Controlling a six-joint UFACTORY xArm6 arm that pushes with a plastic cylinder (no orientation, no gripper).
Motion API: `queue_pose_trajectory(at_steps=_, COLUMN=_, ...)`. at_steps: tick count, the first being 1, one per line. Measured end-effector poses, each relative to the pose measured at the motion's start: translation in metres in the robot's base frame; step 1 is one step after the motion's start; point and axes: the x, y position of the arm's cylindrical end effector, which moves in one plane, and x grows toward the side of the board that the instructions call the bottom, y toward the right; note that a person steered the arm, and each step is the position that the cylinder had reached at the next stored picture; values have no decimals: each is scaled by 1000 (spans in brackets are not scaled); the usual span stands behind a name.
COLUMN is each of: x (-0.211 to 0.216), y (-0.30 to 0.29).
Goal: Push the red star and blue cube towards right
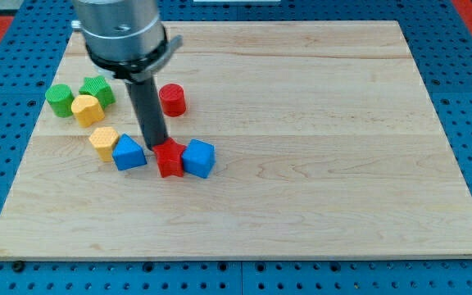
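Note:
The red star (170,159) lies left of the board's middle, touching the blue cube (199,158) on its right side. My tip (156,146) is down at the red star's upper left edge, touching or nearly touching it. A second blue block (129,153) lies just left of my tip. The dark rod rises from the tip to the arm's grey housing (123,33) at the view's top.
A red cylinder (172,99) stands above the star. Two yellow blocks (87,109) (104,142) and two green blocks (58,100) (97,89) cluster at the view's left. The wooden board (318,164) rests on a blue perforated table.

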Motion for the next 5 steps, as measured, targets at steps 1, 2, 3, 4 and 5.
queue_pose_trajectory(at_steps=1, x=10, y=38)
queue_pose_trajectory(at_steps=2, x=24, y=15)
queue_pose_trajectory(at_steps=3, x=8, y=9)
queue_pose_trajectory(at_steps=4, x=20, y=-16)
queue_pose_trajectory(at_steps=5, x=37, y=-24)
